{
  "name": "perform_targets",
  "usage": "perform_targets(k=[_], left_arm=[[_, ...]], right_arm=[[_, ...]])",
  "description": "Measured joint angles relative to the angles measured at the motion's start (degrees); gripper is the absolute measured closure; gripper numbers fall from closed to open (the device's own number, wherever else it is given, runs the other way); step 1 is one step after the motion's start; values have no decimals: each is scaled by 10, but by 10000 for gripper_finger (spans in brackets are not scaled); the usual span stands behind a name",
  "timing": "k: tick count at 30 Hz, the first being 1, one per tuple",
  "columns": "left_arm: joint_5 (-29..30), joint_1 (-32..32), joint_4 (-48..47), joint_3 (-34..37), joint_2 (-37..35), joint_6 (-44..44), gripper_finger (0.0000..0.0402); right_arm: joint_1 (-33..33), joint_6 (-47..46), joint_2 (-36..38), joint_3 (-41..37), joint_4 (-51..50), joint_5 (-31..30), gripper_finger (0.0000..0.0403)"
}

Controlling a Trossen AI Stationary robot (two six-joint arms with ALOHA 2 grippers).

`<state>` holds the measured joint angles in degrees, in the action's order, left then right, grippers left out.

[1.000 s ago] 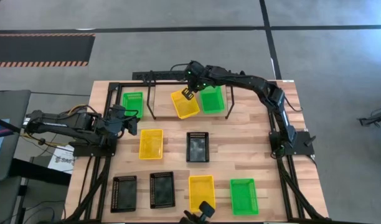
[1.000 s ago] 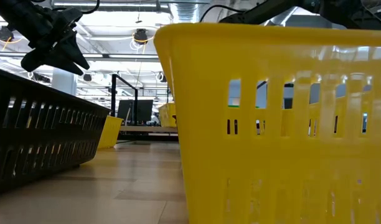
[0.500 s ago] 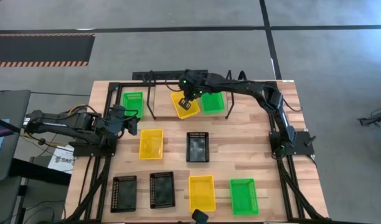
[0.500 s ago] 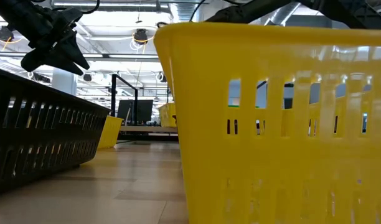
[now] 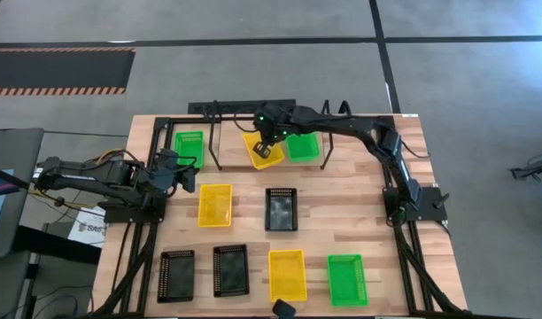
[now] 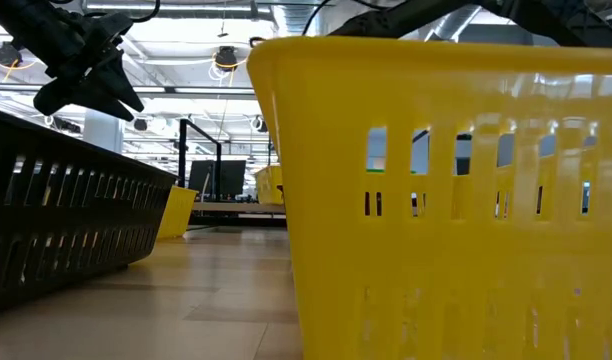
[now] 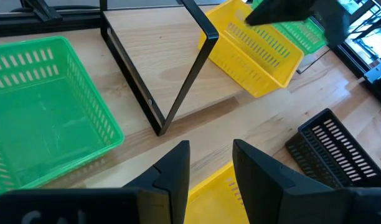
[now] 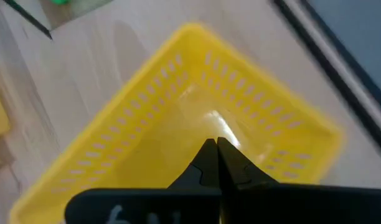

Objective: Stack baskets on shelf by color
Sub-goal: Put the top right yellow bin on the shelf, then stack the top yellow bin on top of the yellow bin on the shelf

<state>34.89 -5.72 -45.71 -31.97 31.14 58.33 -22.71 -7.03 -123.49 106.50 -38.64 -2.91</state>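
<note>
In the high view my right gripper (image 5: 269,149) reaches down over a yellow basket (image 5: 259,145) that sits askew on the shelf (image 5: 228,147), between two green baskets (image 5: 189,146) (image 5: 301,144). Its wrist view shows the fingers shut together (image 8: 215,149) inside that yellow basket (image 8: 178,118). My left gripper (image 5: 188,180) waits open near the table's left side, touching nothing, with its fingertips (image 7: 209,163) above another yellow basket (image 5: 214,204). On the tabletop stand three black baskets (image 5: 281,209) (image 5: 229,269) (image 5: 176,276), two yellow ones (image 5: 287,274) and a green one (image 5: 346,279). My right gripper is shut on nothing inside the yellow basket, coming from above and pointing down into its hollow. Its own fingers (image 8: 206,163) hold no part of the basket. The basket rests on the shelf board, turned askew to the shelf's edges, its perforated side (image 7: 265,46) facing the left wrist view.
Black upright rod loops (image 7: 178,81) stand on the shelf between the left green basket (image 7: 41,118) and the yellow one. The low view is filled by the near yellow basket (image 6: 436,200) and a black basket (image 6: 66,210). Bare tabletop lies right of the middle black basket.
My right gripper has moved down and slightly toward the near edge. It is still moving. The fingers have stayed shut.
</note>
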Motion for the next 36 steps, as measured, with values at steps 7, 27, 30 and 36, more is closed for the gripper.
perform_targets(k=[7, 27, 30, 36], left_arm=[[0, 0, 2, 0, 0, 6, 292], [0, 0, 1, 0, 0, 7, 292], [0, 0, 1, 0, 0, 7, 292], [0, 0, 0, 0, 0, 7, 292]], right_arm=[[-4, 0, -16, -2, -8, -8, 403], [-53, -5, -12, 0, -6, -36, 403], [-50, -5, -12, 0, -6, -37, 403], [-46, -8, -12, 0, 1, -50, 403]])
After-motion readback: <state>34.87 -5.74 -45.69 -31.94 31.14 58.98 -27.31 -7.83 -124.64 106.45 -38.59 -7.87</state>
